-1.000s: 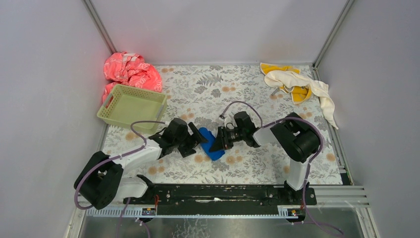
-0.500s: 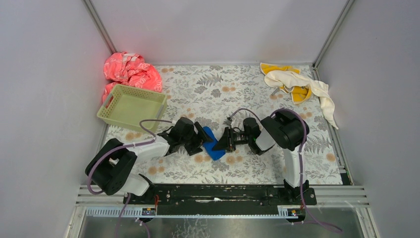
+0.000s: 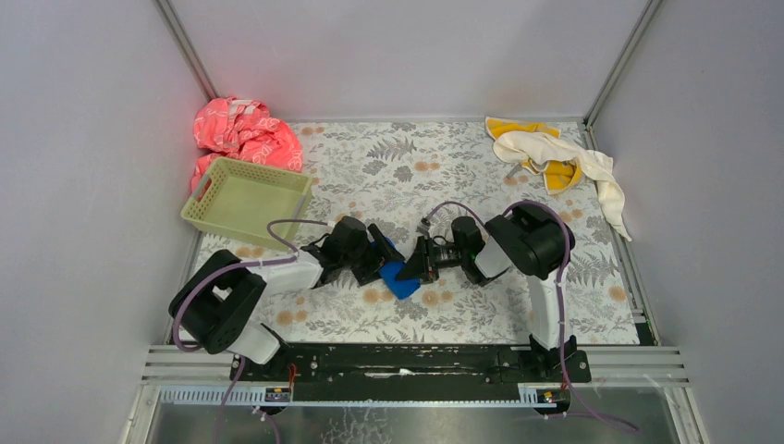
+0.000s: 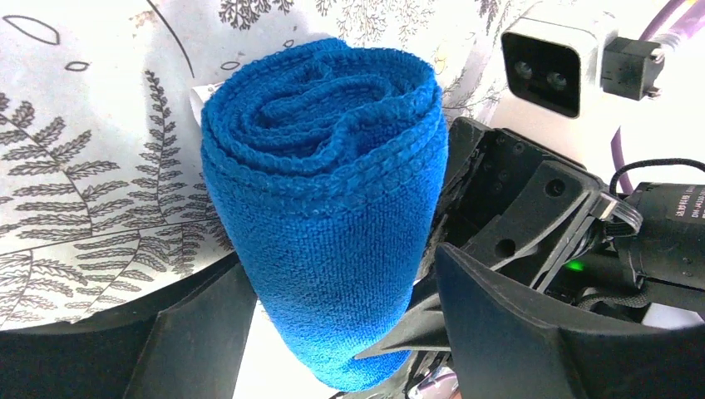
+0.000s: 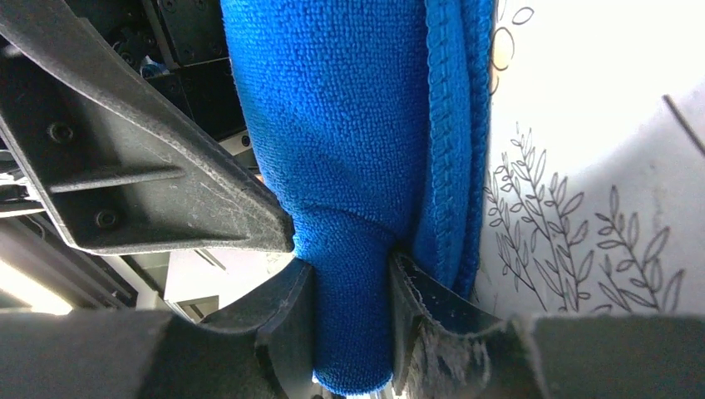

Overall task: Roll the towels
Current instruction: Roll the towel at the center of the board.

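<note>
The royal blue towel (image 3: pixel 399 279) lies rolled on the floral mat between my two grippers. In the left wrist view the blue roll (image 4: pixel 332 208) shows its spiral end, and my left gripper (image 4: pixel 341 274) stands open with a finger on each side of it. My right gripper (image 5: pixel 349 266) is shut on the opposite end of the blue roll (image 5: pixel 349 125), which is squeezed thin between its pads. From above, the left gripper (image 3: pixel 381 259) and right gripper (image 3: pixel 411 268) meet nose to nose at the roll. The cream-white towel (image 3: pixel 555 153) lies crumpled over the yellow-orange towel (image 3: pixel 559 174) at the back right.
A pale green basket (image 3: pixel 263 169) sits at the back left of the mat, with a pink-red patterned cloth (image 3: pixel 245 134) bunched behind it in the corner. Grey walls enclose the mat on three sides. The black base rail (image 3: pixel 407 361) runs along the near edge.
My left gripper has slid right until its fingers straddle the blue roll, and they have narrowed a little. The right arm has folded closer in, still holding the roll's end.
</note>
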